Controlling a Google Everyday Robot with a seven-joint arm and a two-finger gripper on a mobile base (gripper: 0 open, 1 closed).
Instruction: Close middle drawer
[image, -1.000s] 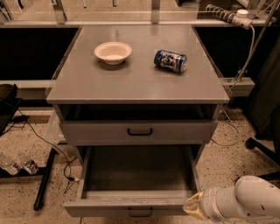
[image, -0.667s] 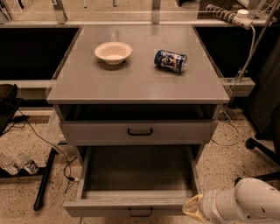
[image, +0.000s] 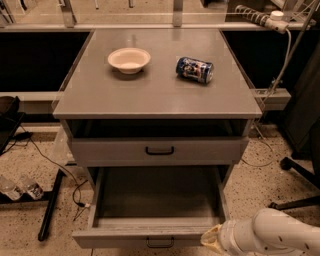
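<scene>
The grey cabinet (image: 155, 95) has its middle drawer (image: 157, 200) pulled far out. It is a wide, shallow, empty grey box with a small black handle (image: 160, 243) on its front, at the bottom edge of the camera view. My white arm (image: 272, 235) comes in from the lower right. My gripper (image: 210, 240) is at the right end of the drawer's front, its tan tip against or just beside the front panel. The top drawer (image: 160, 150) stands slightly out above it. The lowest drawer is out of view.
A cream bowl (image: 129, 59) and a blue can (image: 194, 69) lying on its side rest on the cabinet top. Cables and a black bar (image: 50, 205) lie on the speckled floor at left. A black chair base (image: 300, 170) is at right.
My arm has shifted slightly left and down along the drawer's front right corner. The middle drawer is as far out as before.
</scene>
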